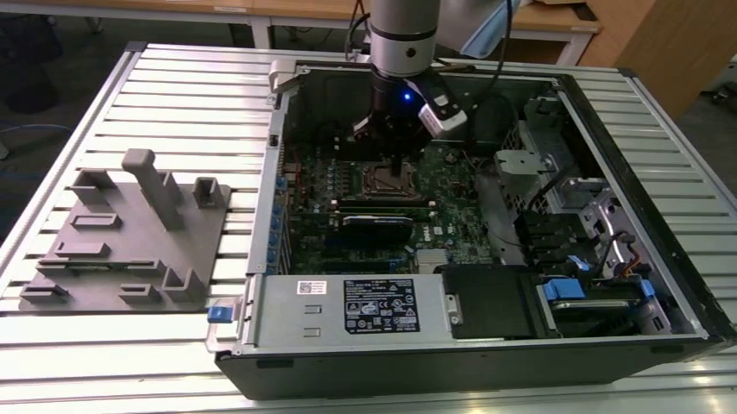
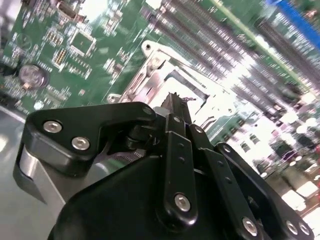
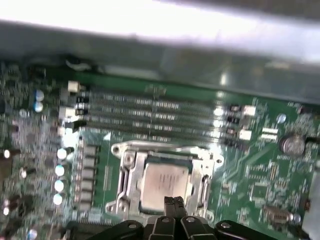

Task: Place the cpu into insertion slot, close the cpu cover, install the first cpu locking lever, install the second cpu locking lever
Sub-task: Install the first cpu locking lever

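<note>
Gripper (image 3: 173, 202), tips pressed together and empty; just below it the seated cpu (image 3: 162, 180) looks light, rigid, fragile, best held by its edges

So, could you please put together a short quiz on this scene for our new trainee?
1. True or false: the cpu sits inside the computer case.
2. The claw hangs nearest to: A the power supply, B the cpu, C the drive bay.
3. Fill in: the silver frame lying flat around the cpu is the cpu ___.
Key: 1 true. 2 B. 3 cover, that is the cpu cover.
</note>
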`<state>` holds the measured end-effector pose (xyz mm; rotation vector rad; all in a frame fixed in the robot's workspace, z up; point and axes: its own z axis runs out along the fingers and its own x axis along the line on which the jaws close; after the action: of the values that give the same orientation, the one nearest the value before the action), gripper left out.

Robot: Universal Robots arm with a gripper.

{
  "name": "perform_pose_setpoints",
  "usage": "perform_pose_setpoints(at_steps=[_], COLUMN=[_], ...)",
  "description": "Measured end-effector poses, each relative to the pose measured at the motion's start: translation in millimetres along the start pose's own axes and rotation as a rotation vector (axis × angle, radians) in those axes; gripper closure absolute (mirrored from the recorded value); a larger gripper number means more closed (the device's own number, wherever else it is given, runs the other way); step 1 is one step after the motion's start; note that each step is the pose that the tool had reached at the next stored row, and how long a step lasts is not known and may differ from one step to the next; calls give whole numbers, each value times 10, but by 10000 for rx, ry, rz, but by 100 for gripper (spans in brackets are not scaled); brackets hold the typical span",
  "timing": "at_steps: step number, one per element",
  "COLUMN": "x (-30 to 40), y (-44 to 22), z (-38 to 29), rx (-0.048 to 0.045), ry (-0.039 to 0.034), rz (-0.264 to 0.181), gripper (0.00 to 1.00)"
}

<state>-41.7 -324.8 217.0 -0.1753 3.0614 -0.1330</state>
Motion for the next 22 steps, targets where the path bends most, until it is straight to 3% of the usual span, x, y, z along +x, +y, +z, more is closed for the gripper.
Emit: perform_pose_setpoints(at_steps=[5,11,13,14,16,17,22], x=[1,-10,-11,-11,-10,-11,-10], y=[-1,-14,-15,-15,-17,-18,-18], z=[-4,-152,-163,-163,-164,-164,-164], rx=[-35,-42,-54,-139,-493,-606,-627], ry=[-2,-3,-6,-15,-54,-67,-69], rz=[4,4,5,10,39,47,49], gripper=[90,90,90,90,90,90,90])
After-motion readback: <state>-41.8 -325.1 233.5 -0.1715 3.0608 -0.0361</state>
